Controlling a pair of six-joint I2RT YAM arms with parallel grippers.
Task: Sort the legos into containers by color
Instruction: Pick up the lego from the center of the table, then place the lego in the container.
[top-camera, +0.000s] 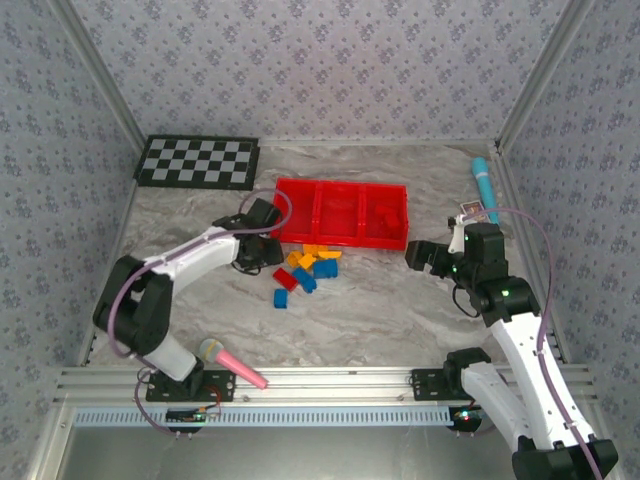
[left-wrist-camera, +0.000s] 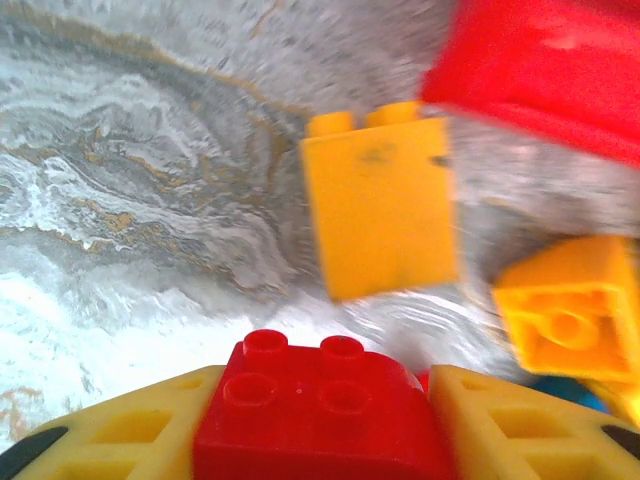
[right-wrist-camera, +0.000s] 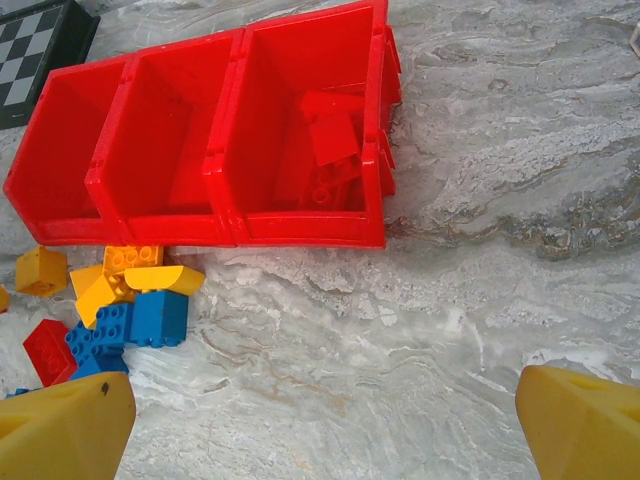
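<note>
Loose legos (top-camera: 308, 270), blue, orange-yellow and red, lie heaped on the marbled tabletop (top-camera: 390, 310), just in front of the left end of the red tray (top-camera: 340, 184). Its rightmost compartment holds red bricks (right-wrist-camera: 330, 150). The left claw (top-camera: 262, 248), at the heap's edge, is half open around a red brick (left-wrist-camera: 320, 410). The right claw (top-camera: 420, 255), right of the tray, stands spread wide and holds nothing.

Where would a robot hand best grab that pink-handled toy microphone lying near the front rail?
Probably the pink handle, mid-length, coming straight down from above with the grip closing across its width. The microphone lies flat on the table, so the slim, straight handle offers two opposite sides; the round grey head looks likelier to slip.
</note>
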